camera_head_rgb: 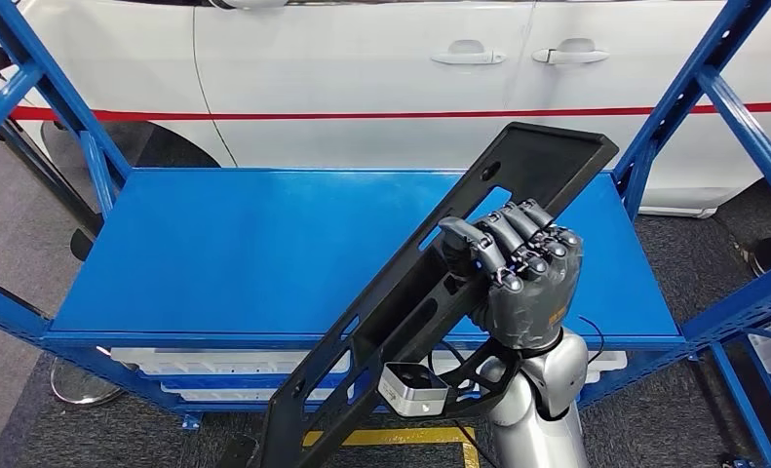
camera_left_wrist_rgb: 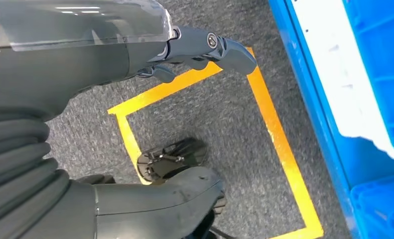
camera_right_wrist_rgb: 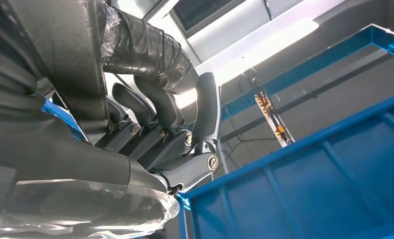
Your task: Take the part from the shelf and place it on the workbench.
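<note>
— Where's the part?

— I have the long black part [camera_head_rgb: 430, 292] in my right hand [camera_head_rgb: 522, 278], fingers wrapped around it nearer its upper end. It hangs tilted over the blue shelf [camera_head_rgb: 264, 253]: the upper end reaches toward the shelf's far right corner, the lower end drops past the shelf's front edge. The part is lifted off the shelf surface as far as I can see.

— And the left hand?

— My left hand [camera_left_wrist_rgb: 195, 47] hangs low beside the shelf, over grey carpet [camera_left_wrist_rgb: 224, 124] marked with yellow tape [camera_left_wrist_rgb: 272, 124]. Its fingers are loosely extended and hold nothing.

— Any containers?

— Under the shelf's top level, a white tray [camera_head_rgb: 225, 361] sits on the lower tier; what it contains I cannot tell. The left wrist view shows blue bins [camera_left_wrist_rgb: 379, 59] there as well, contents hidden. Behind the shelf stands a white car [camera_head_rgb: 362, 68].
</note>
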Robot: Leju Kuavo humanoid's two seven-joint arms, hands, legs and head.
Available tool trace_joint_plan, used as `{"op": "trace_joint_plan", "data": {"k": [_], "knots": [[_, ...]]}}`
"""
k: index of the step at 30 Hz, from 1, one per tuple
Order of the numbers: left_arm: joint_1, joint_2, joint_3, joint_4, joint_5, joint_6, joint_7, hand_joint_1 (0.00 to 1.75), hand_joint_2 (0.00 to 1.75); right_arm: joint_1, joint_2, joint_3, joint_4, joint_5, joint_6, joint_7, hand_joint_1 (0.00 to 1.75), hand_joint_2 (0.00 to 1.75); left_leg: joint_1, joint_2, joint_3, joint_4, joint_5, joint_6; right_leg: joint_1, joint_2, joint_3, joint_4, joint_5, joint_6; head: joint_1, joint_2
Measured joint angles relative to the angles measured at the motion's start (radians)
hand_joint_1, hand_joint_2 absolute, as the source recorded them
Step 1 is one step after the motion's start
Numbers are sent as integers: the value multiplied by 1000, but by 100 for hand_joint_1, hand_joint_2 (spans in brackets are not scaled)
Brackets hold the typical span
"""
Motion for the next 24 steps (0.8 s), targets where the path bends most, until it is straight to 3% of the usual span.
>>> {"op": "trace_joint_plan", "data": {"k": [1, 2, 3, 5, 6, 10, 12, 14, 15, 16, 17, 18, 20, 22, 24], "knots": [[1, -1, -2, 0, 6, -2, 3, 0, 175, 2, -1, 4, 3, 7, 0, 6, 175, 175, 0, 0, 0, 1, 0, -1, -2, 0, -2, 6, 9, 2, 0, 0], [2, -2, -3, 0, 14, -7, 7, 0, 175, 4, -1, 8, 7, 16, 0, 14, 175, 175, 1, -1, 0, 4, -2, -2, -4, -1, 15, -26, 34, 2, 0, 0], [3, -4, -3, 0, 23, -12, 12, 0, 175, 5, -1, 13, 10, 25, 0, 21, 175, 175, 1, -2, -1, 8, -4, -4, -6, -1, 47, -86, 68, 1, 0, 0], [4, -8, -2, 0, 31, -17, 18, 0, 175, 5, -1, 21, 14, 34, 0, 29, 175, 175, -1, -4, -4, 19, -11, -12, -6, 0, 104, -200, 109, -4, 0, 0], [4, -9, -2, 0, 33, -18, 20, 0, 175, 5, -2, 24, 15, 36, 0, 32, 175, 175, -3, -4, -7, 23, -13, -17, -5, 1, 117, -230, 115, -8, 0, 0], [6, -9, -2, 0, 35, -18, 21, 0, 175, 5, -1, 31, 19, 41, 0, 34, 175, 175, -1, -4, -14, 33, -23, -39, -2, 3, 118, -244, 118, -29, 0, 0], [6, -9, -2, 0, 35, -18, 22, 0, 175, 5, -1, 33, 20, 42, 0, 34, 175, 175, 2, -3, -44, 100, -68, -49, -5, 0, 119, -249, 121, -39, 0, 0], [8, -9, -2, 0, 34, -18, 25, 0, 175, 6, -1, 36, 23, 43, 0, 41, 175, 175, 4, -3, -103, 231, -132, -55, -3, -2, 119, -249, 121, -43, 0, 0], [11, -9, -2, 0, 34, -18, 30, 0, 175, 8, -2, 38, 25, 43, 0, 49, 175, 175, 4, -3, -129, 287, -150, -57, -2, -3, 118, -248, 120, -43, 0, 0], [14, -9, -1, 0, 34, -18, 35, 0, 175, 12, -3, 42, 27, 43, 0, 60, 175, 175, 4, -3, -142, 312, -150, -57, -2, -3, 118, -248, 120, -44, 0, 0], [17, -9, -1, 0, 34, -15, 41, 0, 175, 18, -4, 48, 29, 41, 0, 73, 175, 175, 4, -3, -137, 299, -131, -55, -1, -2, 119, -247, 120, -44, 0, 0], [20, -9, 0, 0, 35, -11, 47, 0, 175, 28, -7, 57, 30, 34, 0, 85, 175, 175, 4, -3, -113, 248, -96, -52, -1, -2, 120, -247, 119, -44, 0, 0], [22, -10, 5, 1, 38, 2, 57, 0, 175, 50, -15, 85, 33, -14, 0, 99, 175, 175, 1, -3, -48, 105, -32, -43, 1, -1, 121, -246, 118, -41, 0, 0], [24, -15, 11, 2, 45, 18, 66, 0, 175, 72, -36, 132, 43, -126, 3, 123, 175, 175, -4, -3, -14, 30, -14, -34, 2, 0, 120, -246, 118, -33, 0, 0], [29, -24, 17, 3, 52, 28, 70, 0, 175, 81, -79, 202, 62, -268, 20, 178, 175, 175, -6, -4, -12, 21, -13, -26, 2, 0, 120, -250, 122, -22, 0, 0]]}}
